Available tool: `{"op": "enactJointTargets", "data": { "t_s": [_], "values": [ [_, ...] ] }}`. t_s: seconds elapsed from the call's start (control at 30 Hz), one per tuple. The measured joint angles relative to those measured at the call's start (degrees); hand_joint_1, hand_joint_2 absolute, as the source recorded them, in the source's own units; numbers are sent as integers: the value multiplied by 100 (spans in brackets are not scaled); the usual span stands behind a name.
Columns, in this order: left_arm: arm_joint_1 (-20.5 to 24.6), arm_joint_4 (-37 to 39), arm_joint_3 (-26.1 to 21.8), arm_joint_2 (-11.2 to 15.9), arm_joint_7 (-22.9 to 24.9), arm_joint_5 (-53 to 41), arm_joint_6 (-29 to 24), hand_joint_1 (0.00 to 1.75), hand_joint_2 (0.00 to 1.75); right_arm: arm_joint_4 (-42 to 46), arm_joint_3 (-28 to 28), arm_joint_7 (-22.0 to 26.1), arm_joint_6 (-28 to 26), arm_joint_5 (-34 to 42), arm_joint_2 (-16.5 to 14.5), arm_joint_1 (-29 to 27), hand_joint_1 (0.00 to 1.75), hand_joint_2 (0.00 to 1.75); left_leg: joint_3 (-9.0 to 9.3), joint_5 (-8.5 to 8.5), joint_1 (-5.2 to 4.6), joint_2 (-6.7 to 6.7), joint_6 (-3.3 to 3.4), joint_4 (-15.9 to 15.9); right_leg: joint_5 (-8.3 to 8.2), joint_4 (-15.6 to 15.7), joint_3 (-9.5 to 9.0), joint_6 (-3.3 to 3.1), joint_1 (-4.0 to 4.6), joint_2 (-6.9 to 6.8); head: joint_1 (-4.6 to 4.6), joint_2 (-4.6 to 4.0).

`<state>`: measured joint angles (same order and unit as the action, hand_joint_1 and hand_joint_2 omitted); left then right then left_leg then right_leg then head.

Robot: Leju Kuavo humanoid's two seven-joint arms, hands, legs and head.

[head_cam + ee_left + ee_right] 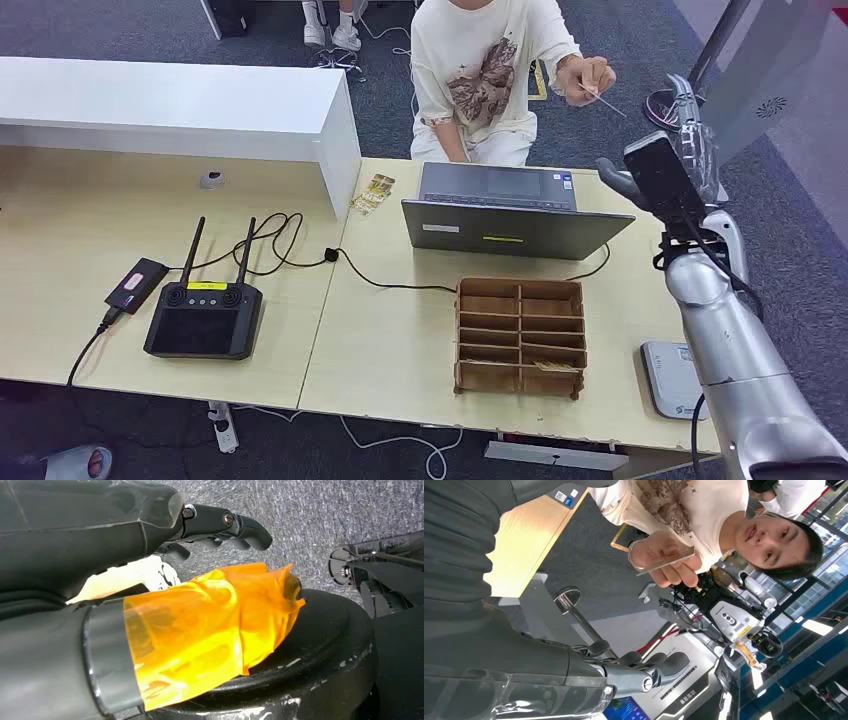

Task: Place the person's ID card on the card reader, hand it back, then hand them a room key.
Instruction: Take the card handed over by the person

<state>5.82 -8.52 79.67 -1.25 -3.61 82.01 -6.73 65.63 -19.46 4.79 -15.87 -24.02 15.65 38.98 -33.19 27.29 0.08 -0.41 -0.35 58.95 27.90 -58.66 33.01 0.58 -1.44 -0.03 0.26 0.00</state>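
Note:
A seated person in a cream T-shirt holds a thin ID card out over the desk's far right corner. My right hand is raised just right of the card with its fingers spread, holding nothing and a short gap away from it. The right wrist view shows the card pinched in the person's hand beyond my fingers. The grey card reader lies at the desk's near right edge. A wooden slotted box stands left of it. My left hand hangs by the floor, empty, its thumb wrapped in orange tape.
An open laptop sits between the person and the wooden box. Left of it are a black controller with two antennas, a small black device and trailing cables. A white counter rises at the back left.

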Motion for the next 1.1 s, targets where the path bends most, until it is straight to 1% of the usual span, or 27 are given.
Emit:
{"op": "enactJointTargets", "data": {
  "t_s": [0.33,0.4,0.43,0.47,0.53,0.57,0.6,0.63,0.67,0.8,1.1],
  "values": [
    [0,0,1,2,0,-1,0,0,0,5,-9,-7,-7,-7,-2,0,0,175,0,0,0,0,0,0,0,0,0,0,0,0,0,0],
    [0,0,3,2,3,-33,-1,0,0,3,-24,-170,-168,-230,-2,10,0,175,-2,0,0,0,0,0,0,0,0,0,0,0,-1,0],
    [1,0,4,2,11,-64,-1,0,0,-12,-56,-336,-371,-569,-2,40,0,175,-3,0,-1,-1,0,0,0,0,1,0,-1,-1,-1,0],
    [2,0,7,0,25,-98,-2,0,0,-59,-116,-522,-638,-1168,-4,110,0,175,-6,0,-1,0,0,0,-2,-1,4,-2,-1,1,-1,0],
    [14,0,12,-5,50,-140,-4,0,0,-212,-268,-769,-1083,-2782,-20,335,0,175,-6,-2,0,8,-3,0,-6,-2,12,-8,0,10,-1,0],
    [25,0,13,-10,56,-149,-7,0,0,-289,-324,-813,-1186,-3547,-28,444,0,175,-5,-3,1,12,-4,0,-9,-2,13,-11,1,14,-1,0],
    [39,0,13,-16,56,-153,-10,0,0,-347,-357,-832,-1216,-4084,-39,520,0,175,-5,-4,2,12,-6,0,-10,-2,14,-13,3,13,-1,0],
    [50,0,13,-25,57,-156,-12,0,0,-388,-375,-845,-1220,-4345,-49,563,0,175,-6,-5,3,8,-6,0,-9,-2,13,-13,5,7,0,0],
    [55,0,13,-32,58,-157,-13,0,0,-427,-394,-856,-1221,-4380,-59,587,0,175,-8,-7,4,0,-8,0,-9,-2,12,-13,5,0,0,0],
    [52,0,13,-47,61,-159,-13,0,0,-533,-433,-879,-1226,-4007,-81,629,0,175,-16,-11,3,-15,-11,0,-9,-2,13,-13,5,-14,0,0],
    [54,0,13,-49,61,-156,-13,0,0,-647,-475,-874,-1207,-3927,-93,644,0,175,-16,-11,3,-15,-11,1,-10,-1,13,-13,5,-14,0,0]
  ]
}}
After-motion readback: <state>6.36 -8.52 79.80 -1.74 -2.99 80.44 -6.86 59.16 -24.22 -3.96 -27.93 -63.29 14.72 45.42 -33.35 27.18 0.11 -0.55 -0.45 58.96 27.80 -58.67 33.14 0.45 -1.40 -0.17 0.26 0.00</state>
